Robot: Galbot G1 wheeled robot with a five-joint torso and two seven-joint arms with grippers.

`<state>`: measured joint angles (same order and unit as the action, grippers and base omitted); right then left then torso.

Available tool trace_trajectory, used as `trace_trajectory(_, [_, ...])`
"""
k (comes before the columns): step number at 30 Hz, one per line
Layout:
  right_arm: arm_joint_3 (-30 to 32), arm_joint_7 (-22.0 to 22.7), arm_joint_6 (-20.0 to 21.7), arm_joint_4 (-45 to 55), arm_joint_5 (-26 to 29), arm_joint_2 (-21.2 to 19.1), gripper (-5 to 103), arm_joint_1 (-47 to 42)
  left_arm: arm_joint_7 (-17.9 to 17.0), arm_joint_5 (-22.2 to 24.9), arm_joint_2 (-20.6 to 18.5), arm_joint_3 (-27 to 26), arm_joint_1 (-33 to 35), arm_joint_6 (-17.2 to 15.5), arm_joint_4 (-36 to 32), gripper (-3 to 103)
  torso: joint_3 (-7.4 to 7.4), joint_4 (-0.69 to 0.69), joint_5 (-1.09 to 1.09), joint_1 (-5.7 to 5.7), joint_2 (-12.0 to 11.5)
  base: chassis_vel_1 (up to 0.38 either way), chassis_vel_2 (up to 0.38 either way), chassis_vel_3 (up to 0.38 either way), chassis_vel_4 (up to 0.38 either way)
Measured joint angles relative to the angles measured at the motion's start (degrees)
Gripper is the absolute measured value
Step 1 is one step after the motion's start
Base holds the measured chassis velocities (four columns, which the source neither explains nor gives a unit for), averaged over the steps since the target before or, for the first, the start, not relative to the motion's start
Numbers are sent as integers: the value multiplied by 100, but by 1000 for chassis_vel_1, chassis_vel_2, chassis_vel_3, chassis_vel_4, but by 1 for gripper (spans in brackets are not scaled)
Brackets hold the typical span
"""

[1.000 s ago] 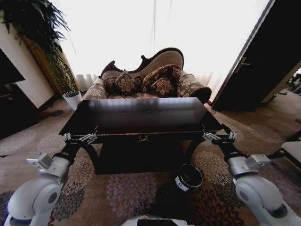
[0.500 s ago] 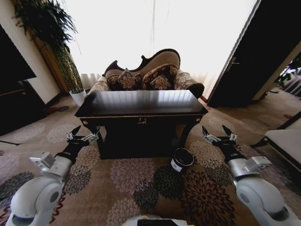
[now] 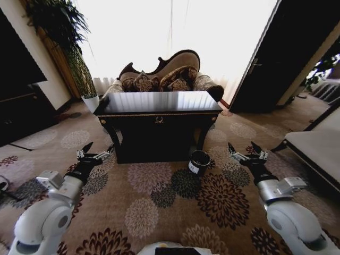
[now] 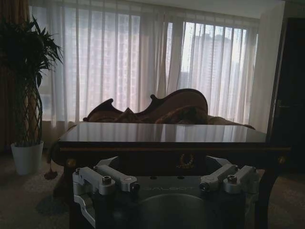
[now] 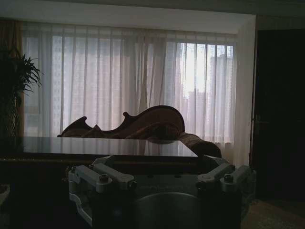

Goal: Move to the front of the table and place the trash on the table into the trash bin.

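The dark glossy table [image 3: 159,102] stands ahead at mid distance, in front of a sofa, its top mirroring the window light. I make out no trash on it from here; the trash is out of view. The black trash bin [image 3: 200,162] with a white label stands on the carpet by the table's right front leg. My left gripper [image 3: 97,150] hovers open over the carpet, left of the table. My right gripper [image 3: 243,149] is open too, right of the bin. Both wrist views look over open fingers [image 4: 102,180] [image 5: 100,179] toward the table [image 4: 162,133] [image 5: 95,145].
A patterned sofa [image 3: 159,74] sits behind the table before bright curtains. A tall plant in a white pot [image 3: 90,101] is at the back left, a dark cabinet [image 3: 21,106] at left, a dark door [image 3: 276,58] and a pale seat [image 3: 313,146] at right. Flowered carpet lies between me and the table.
The whole view has pulled back: table and bin now look smaller and farther, with more carpet in front. That is the camera moving. Both arms hold the same open pose.
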<state>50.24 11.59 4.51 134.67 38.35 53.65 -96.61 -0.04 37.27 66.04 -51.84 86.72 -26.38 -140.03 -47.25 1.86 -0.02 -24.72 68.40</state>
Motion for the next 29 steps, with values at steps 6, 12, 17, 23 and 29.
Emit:
trace_trajectory(6, [-16, -37, -70, -15, -38, 32, 100, -5, 0, -18, -1, 14, 6, -3, -3, 100, 2, 0, -2, 5, 2, 340, -343, -315, 351])
trace_trajectory(12, [-37, -45, -86, -18, -80, 64, 100, -20, 1, -57, 4, 41, 23, -3, -12, 100, 3, 1, 0, 6, 4, 137, -114, -176, 115])
trace_trajectory(17, [-40, -83, -124, -3, -82, 71, 100, -26, 4, -75, -5, 34, 49, -3, -19, 100, -3, -2, 2, -8, -4, 2, 3, 9, -5])
trace_trajectory(23, [-41, -99, -131, 37, -93, 87, 100, -60, 10, -80, -7, 25, 71, -3, -46, 100, -3, 0, 2, -7, -4, -36, 15, 41, -15])
trace_trajectory(29, [-40, -100, -132, 82, -125, 102, 100, -113, 18, -90, 4, 4, 97, -3, -77, 100, 2, 0, 2, 5, 2, 0, 0, 0, 0])
